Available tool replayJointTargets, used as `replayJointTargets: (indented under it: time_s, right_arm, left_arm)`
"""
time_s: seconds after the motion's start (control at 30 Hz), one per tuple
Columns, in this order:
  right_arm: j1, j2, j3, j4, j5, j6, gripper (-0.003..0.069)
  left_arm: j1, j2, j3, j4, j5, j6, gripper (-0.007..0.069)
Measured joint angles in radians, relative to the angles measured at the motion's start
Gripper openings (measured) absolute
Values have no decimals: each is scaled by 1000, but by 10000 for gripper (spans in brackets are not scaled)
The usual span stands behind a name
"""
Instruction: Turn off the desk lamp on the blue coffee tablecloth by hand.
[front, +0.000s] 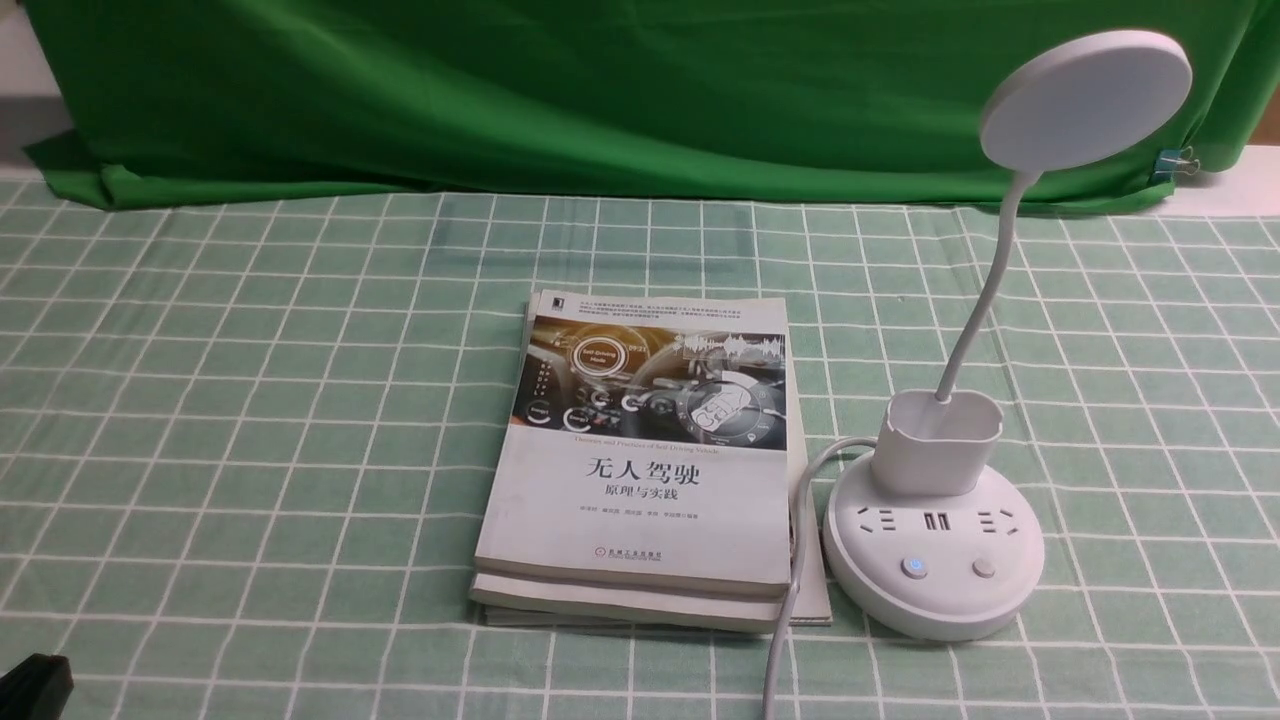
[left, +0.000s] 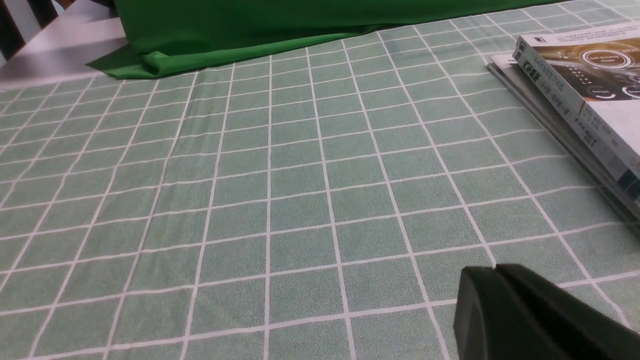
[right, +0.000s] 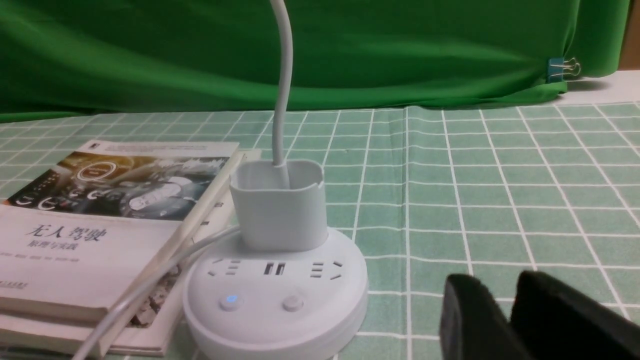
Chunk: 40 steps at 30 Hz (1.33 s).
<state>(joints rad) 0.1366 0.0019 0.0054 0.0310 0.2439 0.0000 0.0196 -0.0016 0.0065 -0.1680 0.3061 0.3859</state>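
The white desk lamp (front: 932, 570) stands at the right on the pale green grid tablecloth (front: 250, 400). Its disc head (front: 1085, 100) is up on the bendy neck. The left of its two buttons (front: 914, 567) glows blue. The right wrist view shows the base (right: 275, 320) and lit button (right: 230, 300) close by. My right gripper (right: 500, 282) is to the right of the base, well above the cloth, slightly open and empty. It is out of the front view. My left gripper (left: 495, 270) is shut and empty, far left near the front edge (front: 35, 685).
A stack of books (front: 645, 460) lies just left of the lamp base, touching its white cord (front: 790, 600), which runs to the front edge. A dark green backdrop (front: 600, 90) hangs at the back, held by a binder clip (front: 1178, 160).
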Motion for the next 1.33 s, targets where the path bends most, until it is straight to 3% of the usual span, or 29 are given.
replayJointTargets:
  time_s: [1.33]
  right_arm:
    - [0,0,0,0,0,0,231]
  left_arm:
    - [0,0,0,0,0,0,0]
